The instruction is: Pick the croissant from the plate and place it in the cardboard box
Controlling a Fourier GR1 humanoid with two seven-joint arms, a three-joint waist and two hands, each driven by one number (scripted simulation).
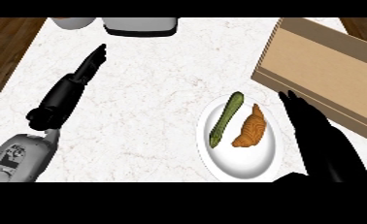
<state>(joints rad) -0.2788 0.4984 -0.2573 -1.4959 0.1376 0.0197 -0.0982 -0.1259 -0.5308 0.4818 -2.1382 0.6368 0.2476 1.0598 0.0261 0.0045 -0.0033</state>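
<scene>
White marble counter point(158, 97) fills pretty much the whole view, with bits of dark wood floor point(14, 39) peeking in at the far corners. Taking the white plate point(240, 165) as the reference: the croissant point(251, 127) is lying on it, right-of-centre, and a long green vegetable point(225, 119) (zucchini maybe, can't say for sure) lies just beside the croissant on its left, the two nearly parallel. The cardboard box point(323, 63) sits up and to the right of the plate, close to it, but it's cut off at the edge so you don't see the whole thing. The right hand point(319, 136) is just right of the plate, fingers straight and together, pointing up toward the box and covering part of its near wall; it isn't touching the croissant. The left hand point(68, 89) is well off to the plate's left, fingers straight and together too, holding nothing. Far above the plate, a white appliance point(140, 25) and a white rounded thing point(73, 23) are chopped off, so I can't tell what they are.
</scene>
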